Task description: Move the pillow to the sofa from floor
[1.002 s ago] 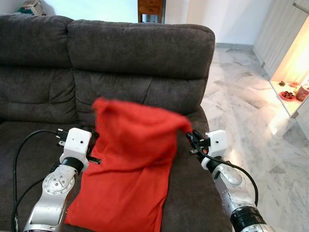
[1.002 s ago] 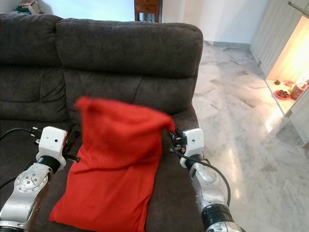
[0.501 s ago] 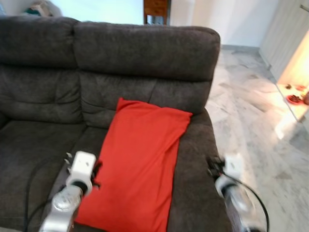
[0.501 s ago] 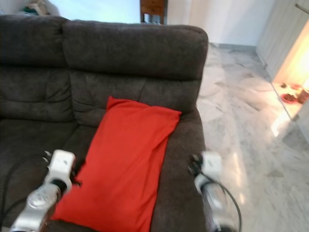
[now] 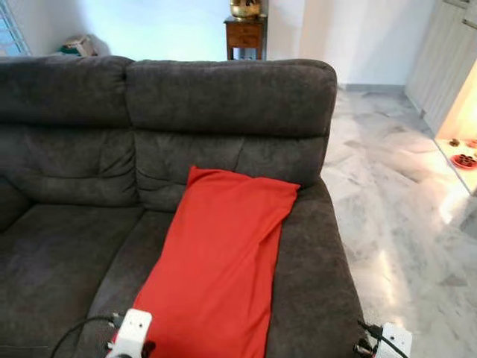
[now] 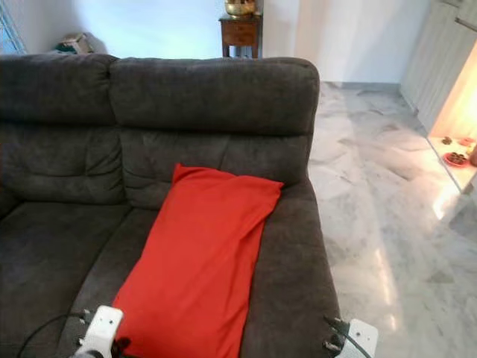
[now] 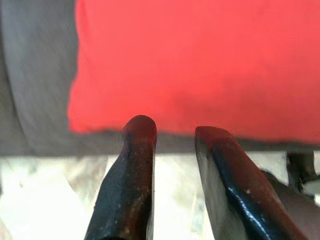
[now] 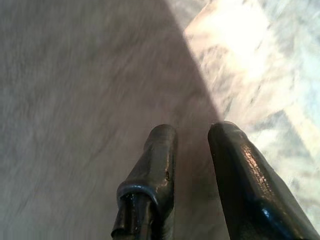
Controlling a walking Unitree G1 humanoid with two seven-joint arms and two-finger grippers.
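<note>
Pillow: the red pillow (image 5: 220, 261) lies flat and lengthwise on the right-hand seat of the sofa, its far end propped a little against the backrest and its near end at the seat's front edge; no pincer touches it.
Sofa: a dark grey fabric sofa (image 5: 231, 97) with two backrest cushions side by side; the pillow sits below the right one, and the left seat lies at 9 o'clock of the pillow.
Left pincer: the left pincer (image 7: 172, 137) hangs low at the sofa's front, at about 7 to 8 o'clock of the pillow; its two black fingers (image 7: 132, 170) stand a narrow gap apart with nothing between them, their tips just short of the pillow's near edge.
Right pincer: the right pincer (image 8: 192, 135) sits low by the sofa's right front corner, at about 4 o'clock of the pillow; its fingers are slightly parted and empty, over the grey upholstery where it meets the floor.
Floor: pale marble floor (image 5: 395, 194) runs along the sofa's right side, at 3 o'clock of the pillow.
Background: a small wooden side table (image 5: 246, 33) with a brass vessel (image 5: 244, 7) on top stands behind the sofa at 12 o'clock.
</note>
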